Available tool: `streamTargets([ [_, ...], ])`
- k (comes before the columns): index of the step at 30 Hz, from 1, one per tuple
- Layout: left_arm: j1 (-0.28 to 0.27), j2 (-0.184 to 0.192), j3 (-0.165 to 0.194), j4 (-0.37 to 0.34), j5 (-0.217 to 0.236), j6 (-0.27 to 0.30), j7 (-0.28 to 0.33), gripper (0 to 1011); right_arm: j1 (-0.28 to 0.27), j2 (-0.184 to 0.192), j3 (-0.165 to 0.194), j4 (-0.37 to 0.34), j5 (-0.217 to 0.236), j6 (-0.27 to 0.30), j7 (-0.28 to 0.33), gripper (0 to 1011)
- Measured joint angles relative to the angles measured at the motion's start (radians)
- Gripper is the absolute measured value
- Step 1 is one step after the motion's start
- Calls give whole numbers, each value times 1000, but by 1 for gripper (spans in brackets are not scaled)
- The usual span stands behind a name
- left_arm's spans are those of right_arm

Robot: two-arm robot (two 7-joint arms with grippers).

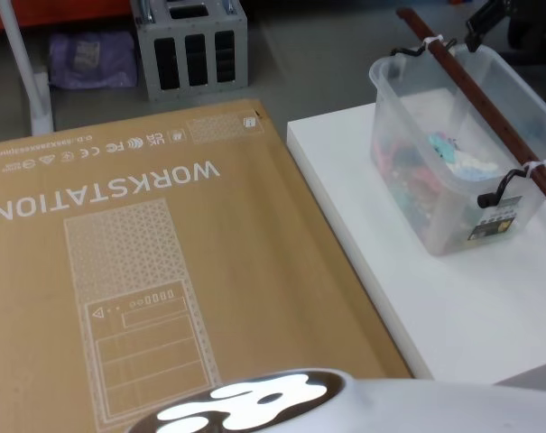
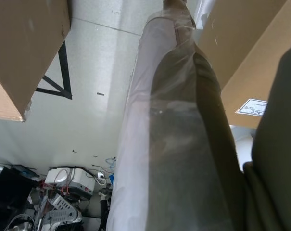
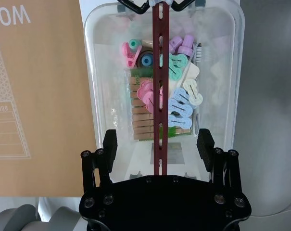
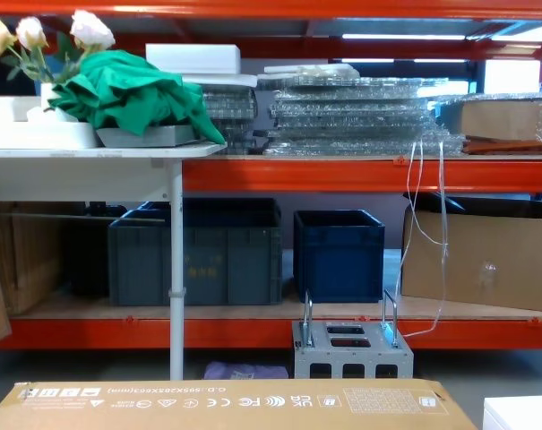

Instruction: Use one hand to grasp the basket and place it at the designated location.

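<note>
the basket stands on the white bench just beside a big cardboard box, with pastel clips and wooden pegs inside. the right end effector hovers over one end of the basket, its fingers spread apart, one on each side of the reddish-brown handle bar, which runs between them; they are not clamped on it

Orange shelving rack at the back, with dark blue crates and a cardboard box on its lower board. Grey floor beneath; white counter beside a flat cardboard carton.
</note>
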Motion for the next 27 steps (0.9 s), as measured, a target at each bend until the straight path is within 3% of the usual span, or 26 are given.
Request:
streamTargets([
  [27,0,0,0,0,0,0,0,0,0,0,0,0,0,0,0,1000],
])
